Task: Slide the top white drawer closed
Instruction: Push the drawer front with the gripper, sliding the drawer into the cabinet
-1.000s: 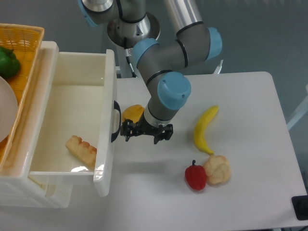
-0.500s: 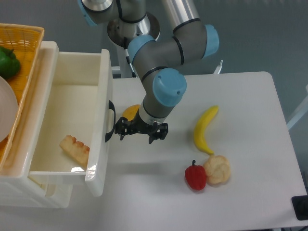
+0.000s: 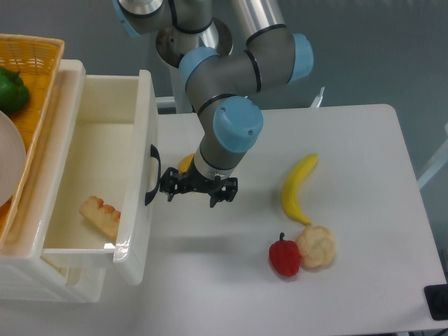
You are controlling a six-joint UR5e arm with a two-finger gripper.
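At the far left an orange basket (image 3: pixel 35 63) sits on top of the cabinet, holding a green pepper (image 3: pixel 12 89) and part of a white plate (image 3: pixel 8 168). Just right of it the top drawer (image 3: pixel 133 175) stands pulled out over the table (image 3: pixel 364 294), partly open, its white front facing right with the black handle (image 3: pixel 150 175) curving off it. Inside, near the front wall, lies a pale ridged piece of food (image 3: pixel 100 217). Below the drawer's near edge a bit of the lower cabinet (image 3: pixel 56 280) shows. My gripper (image 3: pixel 197 190) hangs low over the table just right of the handle, its left end close to the handle, though I cannot tell whether they touch. My fingers (image 3: pixel 170 187) look dark and bunched from this angle, but they are apart. Behind my wrist a sliver of an orange thing (image 3: pixel 185 163) peeks out. Farther right a banana (image 3: pixel 297 187) lies on the table, and nearer the front a red pepper (image 3: pixel 285 256) touches a pale lumpy item (image 3: pixel 316 246) on its right.
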